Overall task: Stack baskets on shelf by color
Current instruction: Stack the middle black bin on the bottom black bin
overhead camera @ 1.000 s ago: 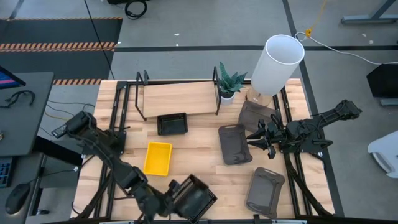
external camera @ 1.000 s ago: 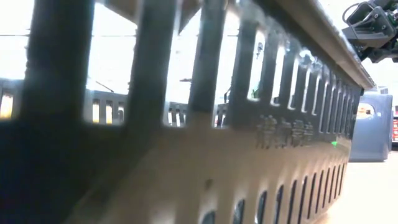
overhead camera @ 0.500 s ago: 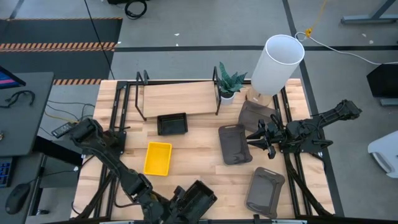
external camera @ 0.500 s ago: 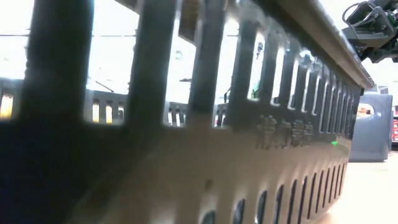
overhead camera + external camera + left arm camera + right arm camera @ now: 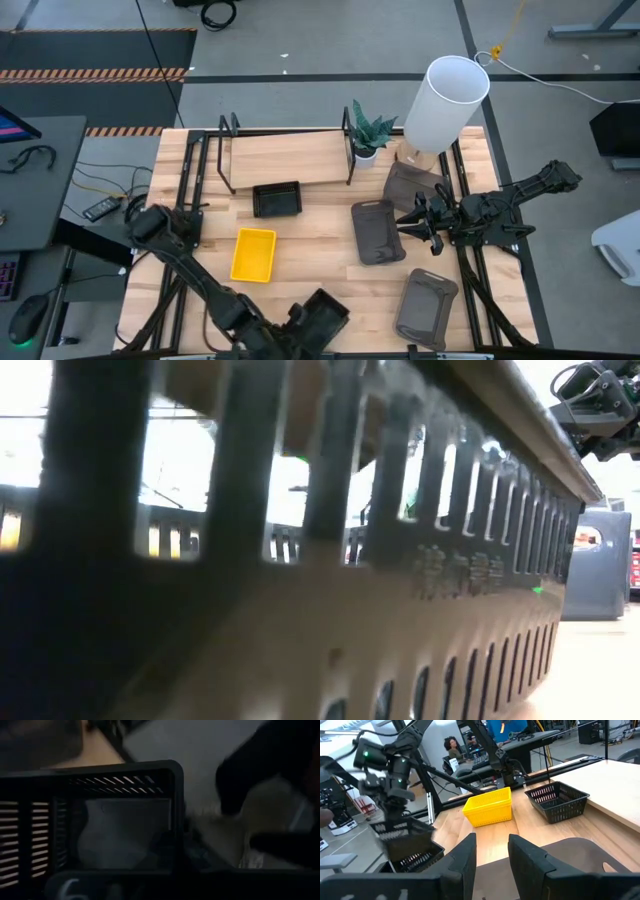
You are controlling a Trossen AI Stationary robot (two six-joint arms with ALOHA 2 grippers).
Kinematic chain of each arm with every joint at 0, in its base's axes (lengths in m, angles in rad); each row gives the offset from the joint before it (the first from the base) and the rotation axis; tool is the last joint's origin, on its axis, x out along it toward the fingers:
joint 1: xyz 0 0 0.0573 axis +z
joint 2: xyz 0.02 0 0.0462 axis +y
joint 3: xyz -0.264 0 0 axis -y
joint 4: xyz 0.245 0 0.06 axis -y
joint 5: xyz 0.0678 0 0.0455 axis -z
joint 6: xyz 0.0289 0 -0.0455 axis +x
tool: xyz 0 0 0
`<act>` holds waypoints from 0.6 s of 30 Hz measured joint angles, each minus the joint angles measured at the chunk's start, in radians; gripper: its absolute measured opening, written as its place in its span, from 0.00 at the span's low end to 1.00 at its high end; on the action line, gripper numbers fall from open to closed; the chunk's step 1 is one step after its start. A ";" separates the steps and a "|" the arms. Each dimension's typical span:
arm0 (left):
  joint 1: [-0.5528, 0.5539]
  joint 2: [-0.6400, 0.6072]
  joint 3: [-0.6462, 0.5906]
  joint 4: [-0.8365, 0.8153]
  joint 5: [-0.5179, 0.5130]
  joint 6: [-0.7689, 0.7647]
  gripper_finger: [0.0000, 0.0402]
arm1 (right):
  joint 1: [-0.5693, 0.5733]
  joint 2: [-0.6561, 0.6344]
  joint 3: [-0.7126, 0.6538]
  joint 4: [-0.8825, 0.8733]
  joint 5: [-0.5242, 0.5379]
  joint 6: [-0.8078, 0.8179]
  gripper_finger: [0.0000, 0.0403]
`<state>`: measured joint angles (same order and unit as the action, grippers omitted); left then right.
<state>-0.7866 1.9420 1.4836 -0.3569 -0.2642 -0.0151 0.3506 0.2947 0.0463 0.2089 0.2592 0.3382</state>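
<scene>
1. At the near edge, the left gripper was clamped on a black basket.
2. Farther in, a yellow basket lay left; the right gripper, fingers parted, hovered over a grey basket.
3. Another black basket sat before the far shelf.

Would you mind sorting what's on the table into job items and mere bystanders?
Job: yellow basket; black basket by the shelf; black basket held by left gripper; three grey baskets.
Bystanders: white lamp shade; potted plant.
</scene>
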 joint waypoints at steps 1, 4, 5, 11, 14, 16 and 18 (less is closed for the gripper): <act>0.004 0.012 0.022 -0.045 -0.002 -0.004 0.01 | 0.000 0.000 0.000 0.000 0.000 0.000 0.29; 0.007 0.039 0.065 -0.113 -0.006 -0.004 0.01 | 0.000 0.000 0.000 0.000 0.000 0.000 0.29; 0.009 0.047 0.074 -0.119 -0.006 -0.001 0.01 | 0.000 0.000 0.000 0.000 0.000 0.000 0.29; 0.010 0.056 0.082 -0.146 0.013 0.000 0.01 | 0.000 0.000 0.000 0.000 0.000 0.000 0.29; 0.010 0.056 0.082 -0.153 0.014 0.002 0.01 | 0.000 0.000 0.000 0.000 0.000 0.000 0.29; 0.010 0.056 0.082 -0.156 0.014 0.009 0.01 | 0.000 0.000 0.000 0.000 0.000 0.000 0.29; 0.010 0.056 0.081 -0.157 0.014 0.009 0.01 | 0.000 0.000 0.000 0.000 0.000 0.000 0.29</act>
<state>-0.7769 1.9984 1.5650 -0.5140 -0.2504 -0.0059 0.3508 0.2947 0.0463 0.2087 0.2592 0.3381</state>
